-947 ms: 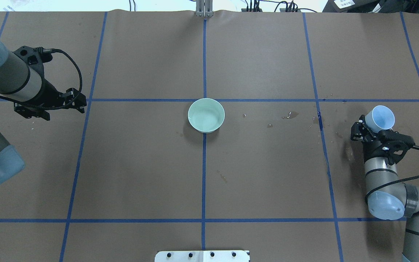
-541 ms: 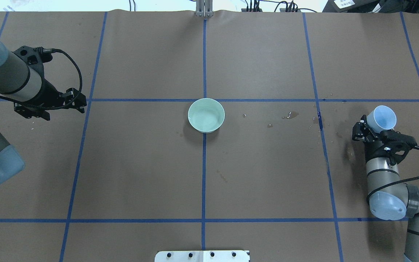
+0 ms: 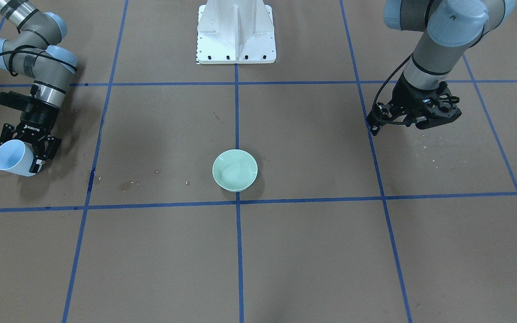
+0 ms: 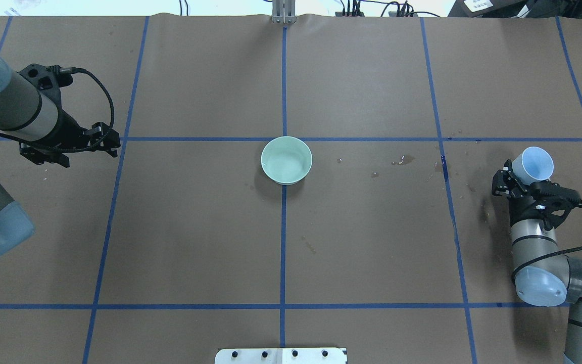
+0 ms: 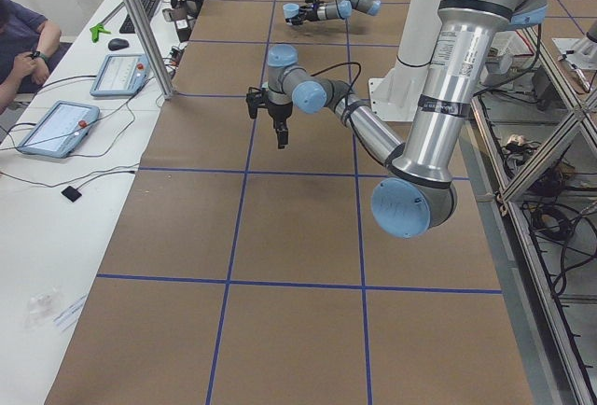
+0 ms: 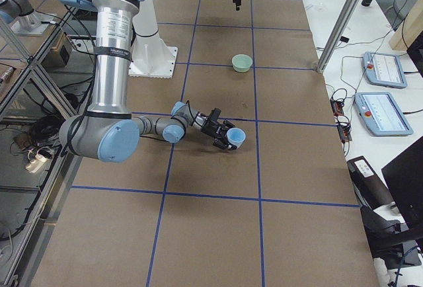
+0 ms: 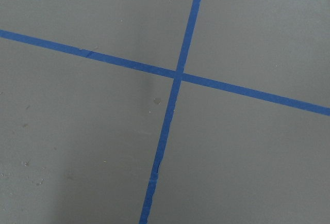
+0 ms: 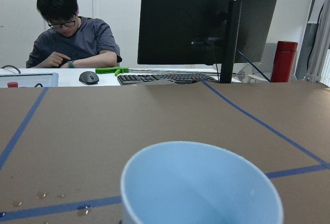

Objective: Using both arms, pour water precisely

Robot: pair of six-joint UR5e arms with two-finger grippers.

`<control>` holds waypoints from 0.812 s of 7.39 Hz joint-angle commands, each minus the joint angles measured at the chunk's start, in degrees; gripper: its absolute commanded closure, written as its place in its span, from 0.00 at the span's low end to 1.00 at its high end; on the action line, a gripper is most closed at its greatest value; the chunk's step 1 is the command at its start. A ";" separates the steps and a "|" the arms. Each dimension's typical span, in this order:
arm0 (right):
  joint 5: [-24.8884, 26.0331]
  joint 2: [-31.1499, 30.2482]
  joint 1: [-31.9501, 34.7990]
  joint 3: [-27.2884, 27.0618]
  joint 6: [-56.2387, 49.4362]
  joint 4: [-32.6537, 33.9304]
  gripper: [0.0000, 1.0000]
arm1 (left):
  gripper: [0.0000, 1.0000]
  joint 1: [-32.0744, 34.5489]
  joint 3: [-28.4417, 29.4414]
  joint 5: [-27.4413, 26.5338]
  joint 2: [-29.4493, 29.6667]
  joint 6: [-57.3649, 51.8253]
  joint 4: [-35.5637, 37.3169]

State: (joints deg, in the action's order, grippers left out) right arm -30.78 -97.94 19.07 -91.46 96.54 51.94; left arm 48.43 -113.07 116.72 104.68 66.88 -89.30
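"Overhead exterior, right edge: right gripper [image 4: 521, 181] clamped round the blue cup [image 4: 533, 164]; bowl [image 4: 286, 160] at centre, well apart."
"Left gripper [image 4: 111, 140]: open, empty; water [image 4: 405, 160] spots mid-right; a jerky carry would slosh more."

table [image 4: 195, 227]: brown, blue tape grid [image 4: 283, 253] | green bowl [image 4: 286, 160] centre | water drops [image 4: 403, 161]

table cover [image 4: 195, 227] brown, ruled by a grid of blue tape [image 4: 283, 242]. bowl [image 4: 286, 160] pale green, cup [image 4: 532, 164] light blue — left arm [image 4: 13, 108] and right arm [image 4: 527, 237] silver-grey with light-blue joint caps.
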 commanded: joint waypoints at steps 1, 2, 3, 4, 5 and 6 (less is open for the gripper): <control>0.19 -0.06 0.00 0.05 -0.13 0.09 0.36 | 0.00 0.00 0.04 0.00 0.00 0.00 0.09; 0.19 -0.06 0.00 0.05 -0.22 0.09 0.32 | 0.00 0.00 0.04 0.00 0.00 0.00 0.09; 0.19 -0.06 0.00 0.05 -0.13 0.17 0.30 | 0.00 -0.09 0.04 0.00 0.00 0.00 0.09; 0.19 -0.06 0.00 0.58 -0.13 0.09 0.27 | 0.00 0.00 0.04 0.00 0.00 -0.08 0.00; 0.19 -0.06 0.00 0.75 -0.22 0.09 0.21 | 0.00 -0.09 0.04 0.09 0.00 -0.08 0.00; 0.19 -0.06 0.00 0.76 -0.22 0.09 0.15 | 0.00 0.00 0.04 0.09 0.00 0.00 0.00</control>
State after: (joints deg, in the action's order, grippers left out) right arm -30.59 -98.00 19.07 -90.82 96.36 52.04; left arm 48.39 -113.03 116.78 104.68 66.83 -89.29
